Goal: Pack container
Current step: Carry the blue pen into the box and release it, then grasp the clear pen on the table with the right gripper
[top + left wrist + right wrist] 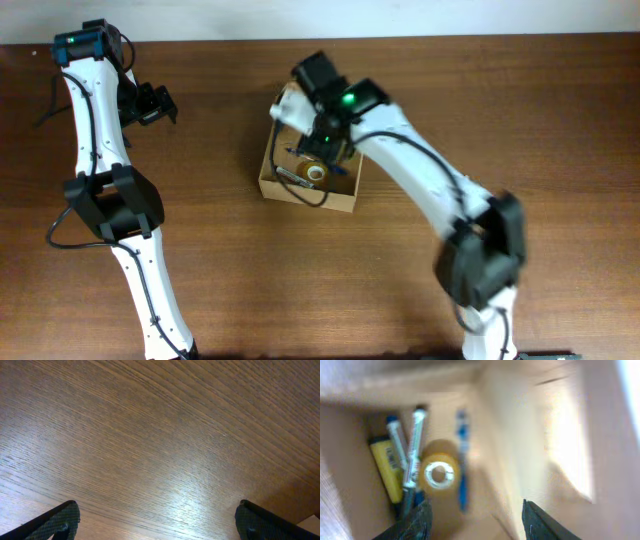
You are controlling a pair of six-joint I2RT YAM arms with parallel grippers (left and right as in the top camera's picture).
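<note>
While the right pincer [477, 520] hangs spread above the open container [300, 192], the left pincer [157, 522] hovers with its fingers wide apart, gripping nothing.

Near the middle of the wooden surface [520, 110] stands the tan cardboard container, with the right arm reaching over its far side. The blurred right wrist view looks down inside it: a tape roll [439, 472] lies on the floor between a blue pen [462, 460] and a white pen [415, 445], with a yellow item [387, 467] along one wall. The left pincer is well apart from the container, over bare wood at the far left.
</note>
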